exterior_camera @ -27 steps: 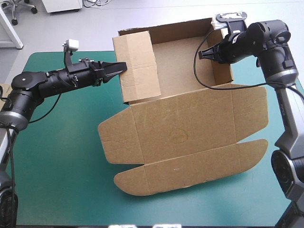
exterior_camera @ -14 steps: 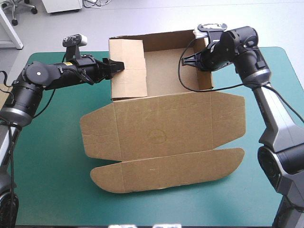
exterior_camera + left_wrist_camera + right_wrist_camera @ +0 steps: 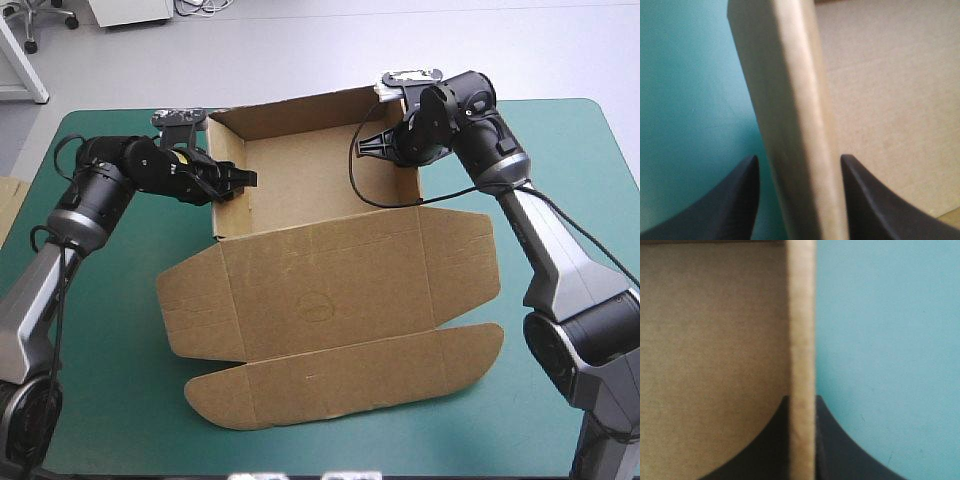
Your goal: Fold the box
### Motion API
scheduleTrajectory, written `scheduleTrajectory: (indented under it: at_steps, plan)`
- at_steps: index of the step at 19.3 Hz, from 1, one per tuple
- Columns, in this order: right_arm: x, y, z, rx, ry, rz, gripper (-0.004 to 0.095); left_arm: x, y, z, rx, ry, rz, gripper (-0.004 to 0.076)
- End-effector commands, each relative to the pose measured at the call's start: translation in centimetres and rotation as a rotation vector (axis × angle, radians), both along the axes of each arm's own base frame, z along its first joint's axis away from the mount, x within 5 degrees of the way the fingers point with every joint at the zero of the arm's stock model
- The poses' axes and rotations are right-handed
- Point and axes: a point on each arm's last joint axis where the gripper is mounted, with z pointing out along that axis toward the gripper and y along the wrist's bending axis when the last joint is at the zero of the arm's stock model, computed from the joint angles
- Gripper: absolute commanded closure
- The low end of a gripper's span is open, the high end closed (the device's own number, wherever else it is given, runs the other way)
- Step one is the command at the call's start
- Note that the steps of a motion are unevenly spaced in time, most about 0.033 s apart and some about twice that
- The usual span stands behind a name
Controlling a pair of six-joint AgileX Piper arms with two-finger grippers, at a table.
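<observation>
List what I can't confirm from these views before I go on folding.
High view: the right arm covers the box's right wall where the right hand grips.
Left wrist view: only the wall's edge shows between the left hand's fingers; its tuck is hidden.
Both wrist views: wall edges blurred, too near.

A table (image 3: 120,400) with a teal-green cover, and an edge of spare brown board (image 3: 8,205) at its left edge.

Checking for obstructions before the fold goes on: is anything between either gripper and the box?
Nothing visible. The left gripper is closing on the box at its left wall, the right gripper is shut on it at its right wall; only the teal-green cover lies outside them.
</observation>
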Motion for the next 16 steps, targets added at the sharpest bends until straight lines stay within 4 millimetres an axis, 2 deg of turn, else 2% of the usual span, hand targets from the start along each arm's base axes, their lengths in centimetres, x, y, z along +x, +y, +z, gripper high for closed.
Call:
scheduleTrajectory:
  at_steps: [1,2,3,6,11,16]
  plan:
    - [-1.7,-0.7,2.8,0.061,-0.049,-0.027,0.0921,0.3,-0.9,1.1,0.040,-0.017,-0.001,0.0589]
    - [-1.7,-0.7,2.7,0.061,-0.044,-0.027,0.0921,0.6,-1.1,0.9,0.050,-0.009,-0.005,0.0678]
    - [-1.6,-0.6,2.0,0.056,-0.022,-0.027,0.0921,1.0,-1.6,0.8,0.061,0.007,-0.019,0.0733]
    - [-1.2,-0.4,-0.1,0.025,0.044,-0.030,0.0921,1.9,-2.2,0.2,0.091,0.068,-0.039,0.0734]
    - [0.5,0.6,-4.8,-0.009,0.170,-0.022,0.0921,3.7,-2.6,-2.4,0.141,0.180,-0.025,0.0734]
    - [2.3,1.5,-8.9,-0.043,0.256,-0.024,0.0919,5.6,-2.5,-6.8,0.265,0.289,-0.026,0.0734]
